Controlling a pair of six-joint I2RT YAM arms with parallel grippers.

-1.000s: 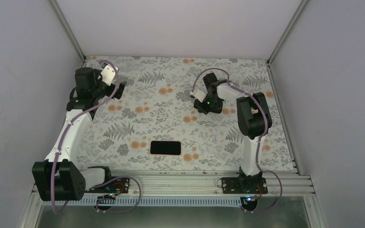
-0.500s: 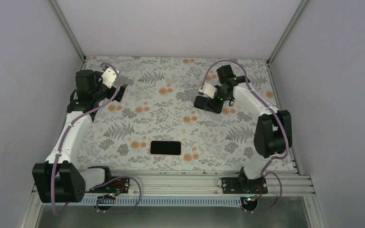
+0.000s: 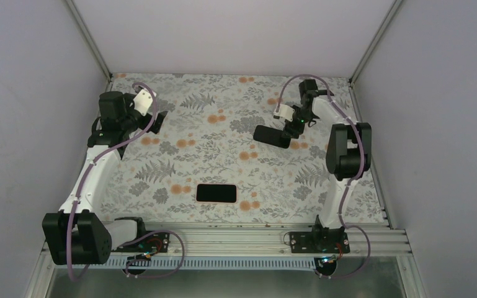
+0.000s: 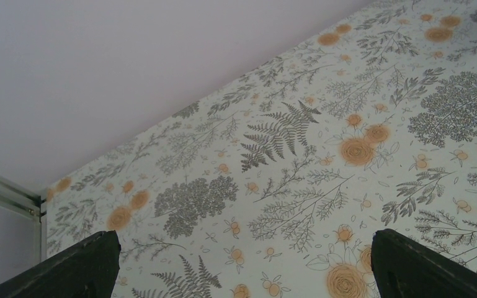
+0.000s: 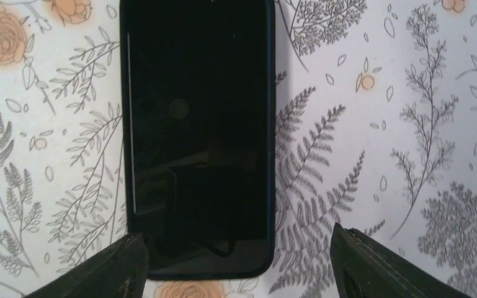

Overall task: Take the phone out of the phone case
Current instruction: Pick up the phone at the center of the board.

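While the right end effector [image 5: 237, 234] is open over a black slab [image 5: 198, 124], left end effector [image 4: 242, 234] also open, that slab is the phone, out of its case [image 3: 234, 194], which lies at the near edge of the bench [image 3: 180, 146].

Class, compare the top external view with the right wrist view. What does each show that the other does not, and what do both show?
Only the top external view shows the phone case, pink-edged, lying near the arms' bases. It also shows the left hand, open above the floral table. Only the right wrist view shows the phone close up, with a glossy face, faint reflections and a dark rim. Both views show the phone lying flat on the table, with the right hand open at it.
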